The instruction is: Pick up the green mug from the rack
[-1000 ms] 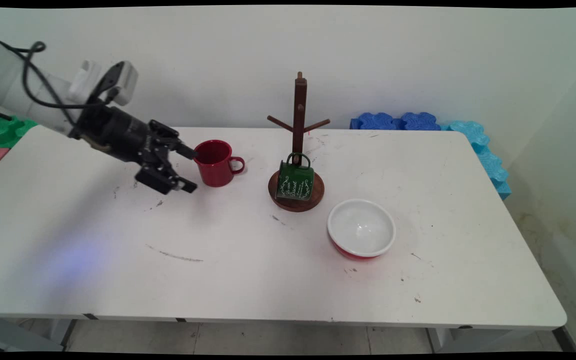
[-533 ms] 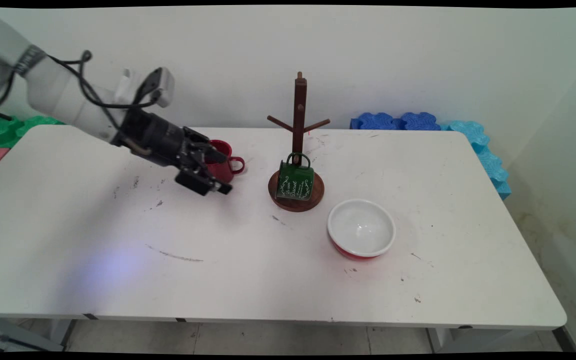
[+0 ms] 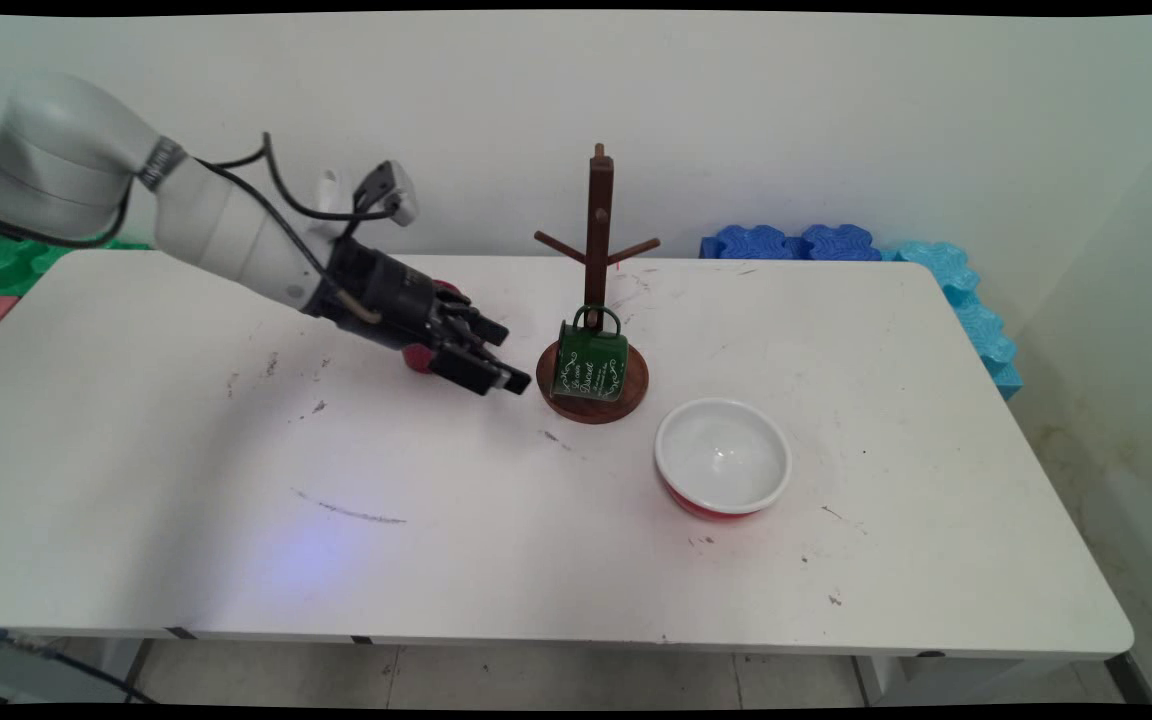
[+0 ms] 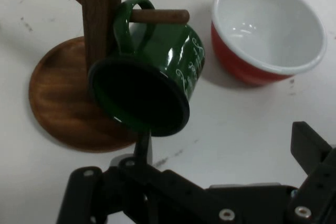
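Fingers spread open, empty, just beside green mug (hung on wooden stand).

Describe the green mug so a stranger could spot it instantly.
Find the dark wooden mug tree near the middle of the white table. The green mug hangs by its handle from a low peg, tilted over the round base; it alone is green with white lettering.

red enamel mug: mostly hidden behind gripper | dark wooden mug tree: top cut off in hand view | green mug lettering: too small to read | foam blocks: partly behind arm
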`<state>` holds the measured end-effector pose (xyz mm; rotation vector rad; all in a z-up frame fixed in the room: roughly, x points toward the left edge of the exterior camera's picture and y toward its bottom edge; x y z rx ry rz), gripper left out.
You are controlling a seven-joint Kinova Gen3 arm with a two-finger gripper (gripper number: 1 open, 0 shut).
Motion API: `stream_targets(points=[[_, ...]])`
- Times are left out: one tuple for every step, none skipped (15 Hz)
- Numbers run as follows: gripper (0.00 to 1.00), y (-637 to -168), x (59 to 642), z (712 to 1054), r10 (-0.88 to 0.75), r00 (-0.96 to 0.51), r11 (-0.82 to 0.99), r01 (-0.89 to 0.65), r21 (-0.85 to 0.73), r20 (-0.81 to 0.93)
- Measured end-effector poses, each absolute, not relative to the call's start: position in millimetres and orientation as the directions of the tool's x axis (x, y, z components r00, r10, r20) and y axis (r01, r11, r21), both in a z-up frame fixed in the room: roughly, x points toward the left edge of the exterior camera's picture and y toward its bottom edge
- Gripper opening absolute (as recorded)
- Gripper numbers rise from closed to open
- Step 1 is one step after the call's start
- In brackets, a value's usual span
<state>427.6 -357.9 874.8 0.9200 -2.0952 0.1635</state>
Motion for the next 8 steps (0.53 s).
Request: stream_targets(points=[[1.0,-360.3,424.3,871.2,-0.566,-0.38,0.715,-0.668,0.206,0.731],[1.0,-363.2,420.7,867.3,-0.578,-0.364,0.704,-0.675,0.221,0.731],[1.0,-366.1,417.2,863.8,-0.588,-0.348,0.694,-0.68,0.235,0.73],[1.0,-368.4,414.4,860.9,-0.597,-0.335,0.686,-0.685,0.247,0.729],[1.0,-371.2,411.2,857.8,-0.607,-0.32,0.676,-0.69,0.26,0.728],[1.0,-373.7,408.2,854.8,-0.615,-0.307,0.667,-0.694,0.272,0.726],[1.0,-375.7,405.7,852.4,-0.622,-0.297,0.66,-0.696,0.282,0.725],[1.0,-377.9,403.1,849.6,-0.63,-0.286,0.653,-0.698,0.293,0.722]])
